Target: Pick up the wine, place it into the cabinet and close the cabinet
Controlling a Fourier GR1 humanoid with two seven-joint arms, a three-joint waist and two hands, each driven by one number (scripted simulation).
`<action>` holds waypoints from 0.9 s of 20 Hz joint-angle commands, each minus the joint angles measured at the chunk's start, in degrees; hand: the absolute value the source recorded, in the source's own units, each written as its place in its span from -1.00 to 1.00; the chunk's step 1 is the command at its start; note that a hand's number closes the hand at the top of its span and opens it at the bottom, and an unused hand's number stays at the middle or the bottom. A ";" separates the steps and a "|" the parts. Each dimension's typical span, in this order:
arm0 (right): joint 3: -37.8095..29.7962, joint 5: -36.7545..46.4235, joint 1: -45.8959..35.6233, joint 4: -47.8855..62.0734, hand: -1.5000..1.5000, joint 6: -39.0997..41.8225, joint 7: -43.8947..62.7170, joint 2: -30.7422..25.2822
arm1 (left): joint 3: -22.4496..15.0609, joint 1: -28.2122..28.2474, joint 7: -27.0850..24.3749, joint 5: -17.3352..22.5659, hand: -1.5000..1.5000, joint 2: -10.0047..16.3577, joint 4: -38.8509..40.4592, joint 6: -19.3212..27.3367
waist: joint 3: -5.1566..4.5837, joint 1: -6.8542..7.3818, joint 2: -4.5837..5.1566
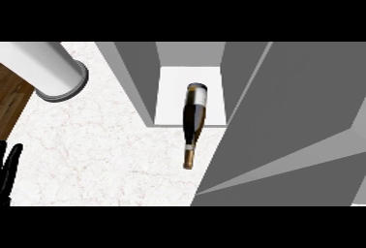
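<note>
Left robot hand [7,179] rests at lower-left edge — fingers [16,153] up.

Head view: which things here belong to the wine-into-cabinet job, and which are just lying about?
Job:
wine bottle, at the cabinet's opening
cabinet, open
cabinet door, swung out at the right

Lying about:
white cylinder, upper left on the counter
left hand, resting open at the lower left edge

Slender all-black fingers of left robot hand [8,169]
</note>
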 commanded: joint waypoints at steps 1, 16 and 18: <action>10.66 4.06 -4.31 -4.91 1.00 -7.29 2.12 0.74 | 4.07 -0.11 -0.48 1.99 -1.00 0.76 5.26 -6.01 | -0.06 -0.10 0.15; 16.47 14.65 -23.91 8.39 1.00 -27.54 -1.33 0.45 | 9.13 -1.90 4.96 6.97 -1.00 1.80 5.28 -10.96 | -0.20 0.84 0.13; 13.77 14.50 -27.83 7.52 1.00 -28.14 2.14 0.38 | 6.70 -0.87 6.01 5.07 -1.00 1.18 1.51 -9.42 | -0.11 1.03 0.15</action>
